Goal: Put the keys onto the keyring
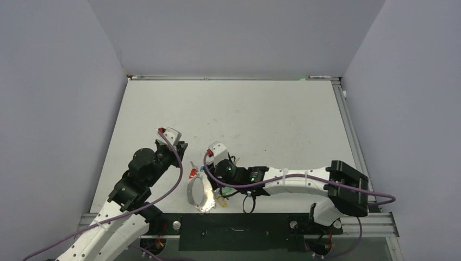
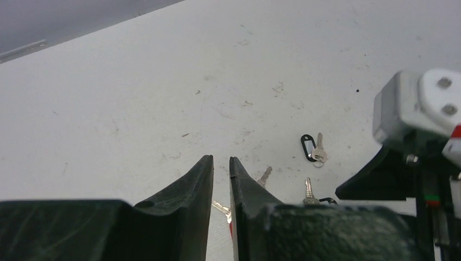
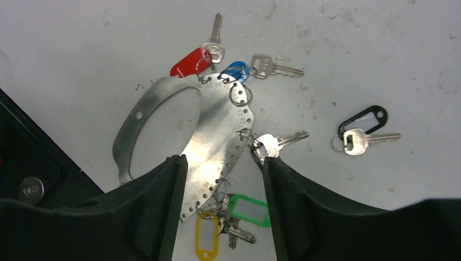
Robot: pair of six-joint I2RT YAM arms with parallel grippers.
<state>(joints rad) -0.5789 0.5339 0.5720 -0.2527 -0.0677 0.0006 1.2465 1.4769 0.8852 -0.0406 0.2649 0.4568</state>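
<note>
We see the keyring [image 3: 217, 138] lying flat on the desk [image 3: 81, 54], near its front edge between the two arms. The red key [image 3: 190, 61], blue key [image 3: 237, 70], a silver key [image 3: 274, 142], the green key [image 3: 247, 209] and the yellow key [image 3: 206, 234] already hang along its holed band. One is loose: the clip key [image 3: 361, 138], lying flat on the desk, apart from the ring.

The right tool [image 3: 220, 163] is released, its fingers about half open well above the band and grasping nothing. The left tool [image 2: 220, 159] is barely parted and empty, well apart from the clip key.

We judge several ways this could slip:
- The silver key lies below one finger of the right tool, so a close down there might trap it against the band and twist the ring.
- The ring lies free, and a push from one finger alone could slide it and drag the hung keys into a tangle.
- The clip key is thin and flat, so a pinch from above may skid off it, or catch only its black clip and leave the key dangling at a poor angle.
- The right arm [image 1: 304, 182] lies low across the front of the desk, close to the left tool's likely path to the clip key, and we think they could knock together
</note>
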